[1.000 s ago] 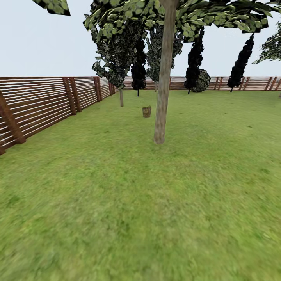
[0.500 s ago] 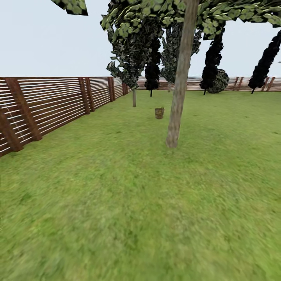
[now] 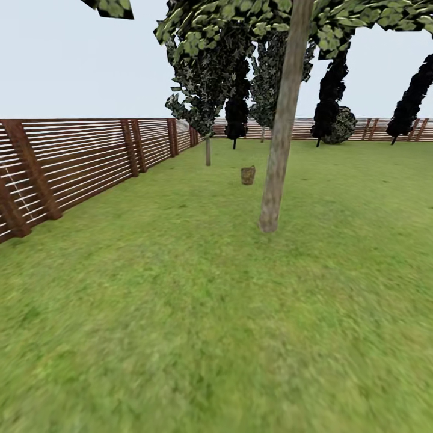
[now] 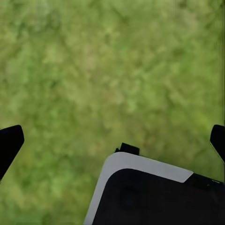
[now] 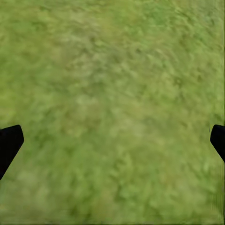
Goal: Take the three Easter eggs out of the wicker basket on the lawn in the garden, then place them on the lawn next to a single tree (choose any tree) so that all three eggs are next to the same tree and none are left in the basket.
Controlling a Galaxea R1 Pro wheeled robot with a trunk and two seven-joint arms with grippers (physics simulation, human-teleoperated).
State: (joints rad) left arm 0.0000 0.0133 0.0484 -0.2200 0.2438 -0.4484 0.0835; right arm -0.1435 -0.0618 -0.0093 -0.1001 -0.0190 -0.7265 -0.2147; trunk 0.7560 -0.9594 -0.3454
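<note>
Far ahead on the lawn [image 3: 198,300] stands the small brown wicker basket [image 3: 248,175], just left of and behind a pale grey-brown leaning tree [image 3: 276,156]. At this distance the Easter eggs cannot be made out. My left gripper [image 4: 112,140] hangs open over bare grass, its dark fingertips [image 4: 9,145] far apart with nothing between them. My right gripper [image 5: 112,140] is open too, above grass, and holds nothing.
A brown slatted fence [image 3: 72,162] runs along the left and across the back of the garden. A thin-trunked tree [image 3: 207,150] and dark trees [image 3: 328,102] stand further back. A white and black part of my body [image 4: 150,192] shows below the left gripper.
The whole head view has shifted: tree and basket sit further right and slightly larger than a second ago, so the camera has turned and come closer. The things themselves have not moved.
</note>
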